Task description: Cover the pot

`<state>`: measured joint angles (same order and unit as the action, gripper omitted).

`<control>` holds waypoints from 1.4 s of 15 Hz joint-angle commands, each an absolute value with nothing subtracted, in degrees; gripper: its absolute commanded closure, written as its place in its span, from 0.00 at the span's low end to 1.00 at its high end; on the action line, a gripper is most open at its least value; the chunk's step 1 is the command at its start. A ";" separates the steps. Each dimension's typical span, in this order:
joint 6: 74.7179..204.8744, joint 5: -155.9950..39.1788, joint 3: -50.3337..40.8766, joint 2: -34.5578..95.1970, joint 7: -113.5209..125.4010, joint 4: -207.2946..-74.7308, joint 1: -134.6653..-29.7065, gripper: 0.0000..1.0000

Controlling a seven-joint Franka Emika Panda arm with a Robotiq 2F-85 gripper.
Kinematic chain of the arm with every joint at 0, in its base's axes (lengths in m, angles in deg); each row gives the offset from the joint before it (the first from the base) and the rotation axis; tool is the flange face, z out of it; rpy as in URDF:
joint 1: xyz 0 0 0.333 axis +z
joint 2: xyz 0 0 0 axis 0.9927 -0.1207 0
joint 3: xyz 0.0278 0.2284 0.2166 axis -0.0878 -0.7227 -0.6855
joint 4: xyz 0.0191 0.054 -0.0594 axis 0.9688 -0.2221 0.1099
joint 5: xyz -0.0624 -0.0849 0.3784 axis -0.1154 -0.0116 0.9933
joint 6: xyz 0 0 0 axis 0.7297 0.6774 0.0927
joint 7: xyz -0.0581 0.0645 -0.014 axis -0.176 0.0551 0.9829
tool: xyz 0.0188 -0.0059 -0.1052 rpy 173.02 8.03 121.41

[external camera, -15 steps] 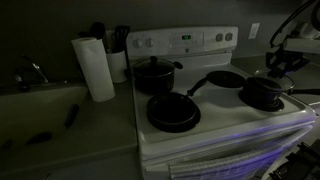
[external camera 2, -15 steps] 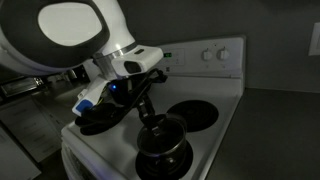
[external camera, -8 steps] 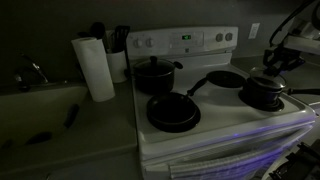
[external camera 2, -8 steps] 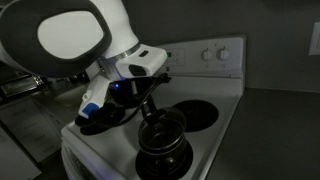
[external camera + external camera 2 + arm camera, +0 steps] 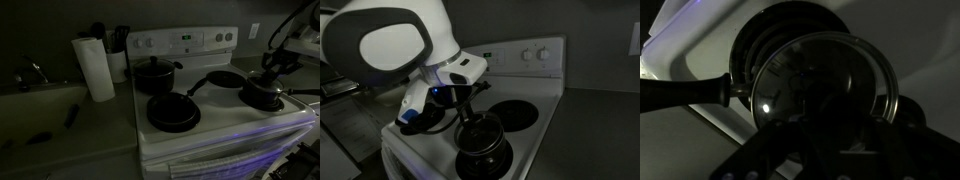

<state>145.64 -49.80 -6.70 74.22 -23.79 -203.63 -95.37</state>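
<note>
Dim kitchen. The small black pot [image 5: 264, 96] is sitting on a front burner of the white stove [image 5: 215, 140]. In the wrist view a glass lid [image 5: 825, 85] is lying over its rim, beside the long handle [image 5: 680, 92], so the covering is looking nearly finished. The gripper [image 5: 470, 106] is hanging at the lid's centre. It is pinching the knob. Letting go and lifting clear are likely what is remaining.

A dim kitchen: white stove [image 5: 225, 133], grey counter [image 5: 70, 150], dark wall [image 5: 50, 25].
</note>
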 commanded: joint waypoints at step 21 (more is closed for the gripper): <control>136.86 -52.20 -7.03 67.27 -20.68 -199.46 -96.53 0.85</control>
<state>139.87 -49.91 -6.32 70.54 -20.59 -200.43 -95.17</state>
